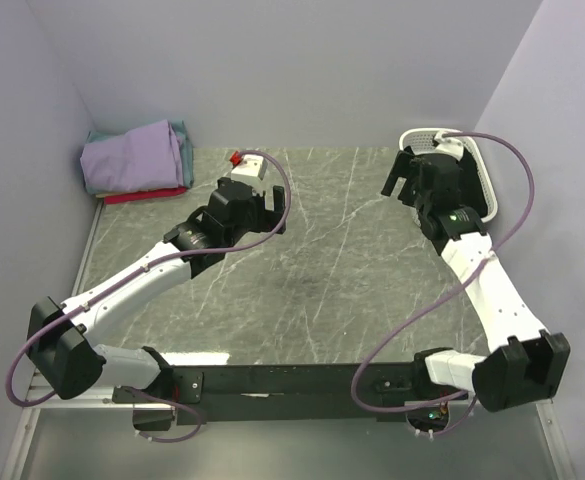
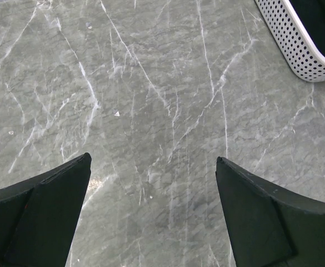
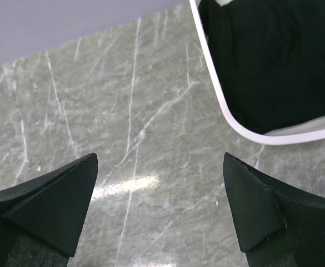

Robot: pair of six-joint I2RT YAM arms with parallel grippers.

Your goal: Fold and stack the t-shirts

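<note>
at the far left corner the folded t-shirts [image 1: 137, 160] sit stacked, lavender on top with teal and red beneath, probably parked there to keep the middle free for folding. the left fingers [image 1: 272, 203] hang spread wide over bare counter [image 1: 322, 270], holding nothing. the right fingers [image 1: 400, 180], also wide apart and empty, hover just beside the white mesh basket [image 1: 484, 185], where a black t-shirt [image 3: 273, 61] lies bunched, seemingly next to be lifted out.
</note>
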